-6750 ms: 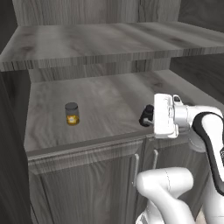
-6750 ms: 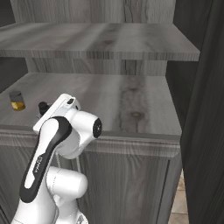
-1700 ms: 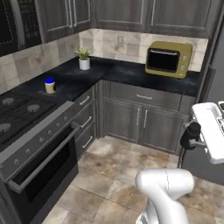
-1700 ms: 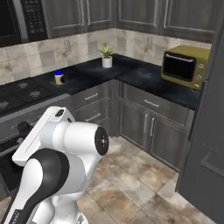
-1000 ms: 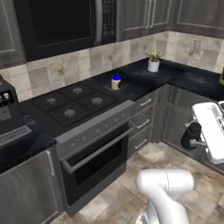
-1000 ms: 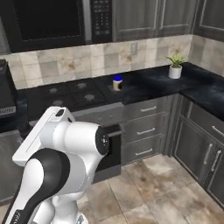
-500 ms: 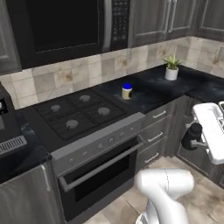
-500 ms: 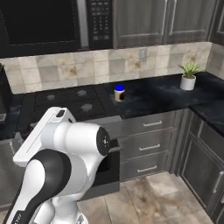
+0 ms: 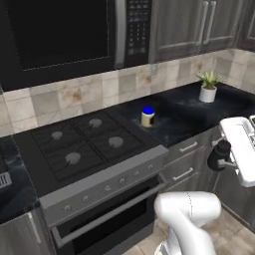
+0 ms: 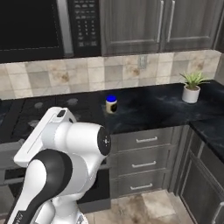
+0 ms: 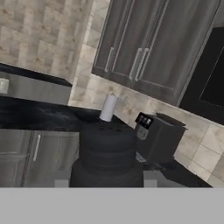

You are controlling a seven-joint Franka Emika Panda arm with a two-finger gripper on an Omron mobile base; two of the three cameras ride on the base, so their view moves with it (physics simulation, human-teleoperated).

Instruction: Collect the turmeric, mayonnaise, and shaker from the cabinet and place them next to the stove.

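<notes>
a: where is the shaker point(image 11: 107, 151)?

b: the all-black shaker sits clenched between the fingers of the gripper point(image 11: 107, 179), held off to the right of the stove point(image 9: 84, 147), in front of the drawers.

a: and the mayonnaise point(image 9: 147, 116)?

b: the blue-lidded jar stands on the black countertop point(image 9: 184, 114) just beside the stove's right edge. a potted plant point(image 9: 208, 86) is further right on that countertop. a microwave point(image 9: 69, 35) hangs above the stove.
</notes>
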